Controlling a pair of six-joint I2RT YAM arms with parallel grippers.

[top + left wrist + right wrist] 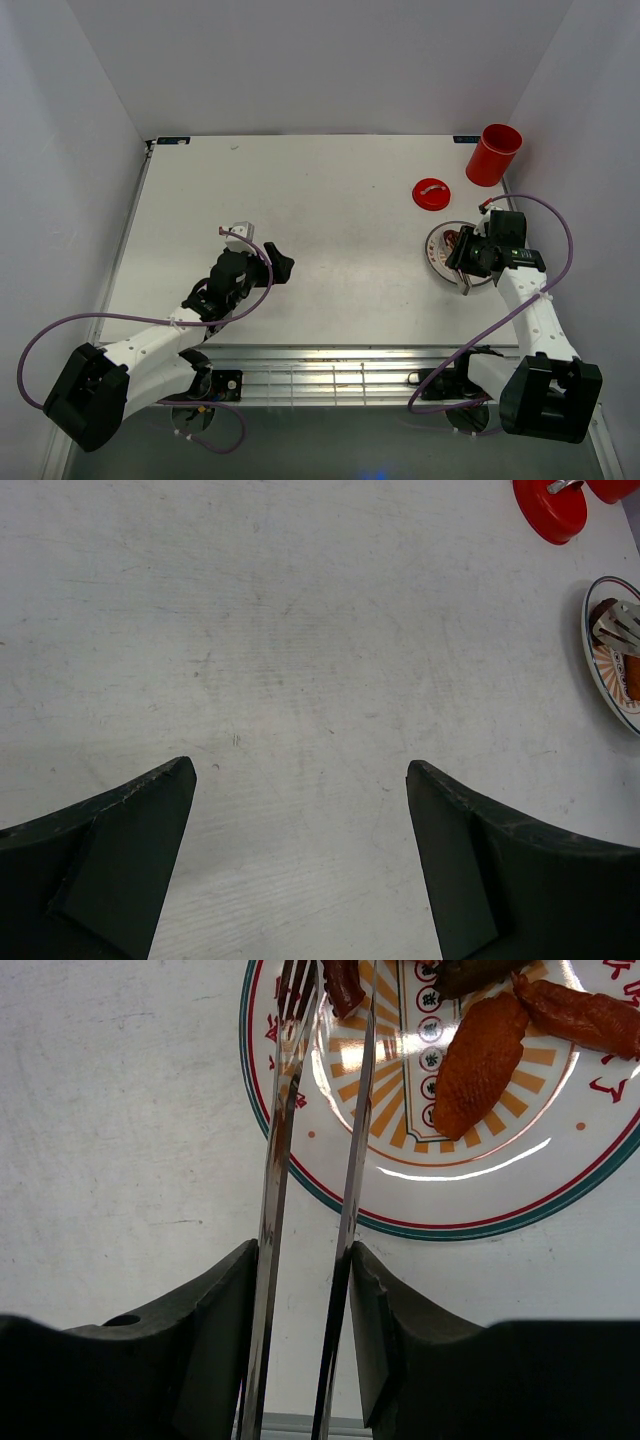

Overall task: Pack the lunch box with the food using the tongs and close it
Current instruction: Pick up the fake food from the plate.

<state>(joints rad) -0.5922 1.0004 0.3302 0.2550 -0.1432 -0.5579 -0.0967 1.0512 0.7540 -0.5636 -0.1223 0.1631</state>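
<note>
Right jaws pinch the tongs [274, 1180], tips beside food [480, 1060] on the plate [450, 1210]. Left jaws spread wide above the tabletop [300, 630].

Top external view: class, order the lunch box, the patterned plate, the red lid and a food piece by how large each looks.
Largest: lunch box and plate look alike; the right arm hides part of the plate, so they stay unranked.
Next: lid.
Smallest: food.
</note>
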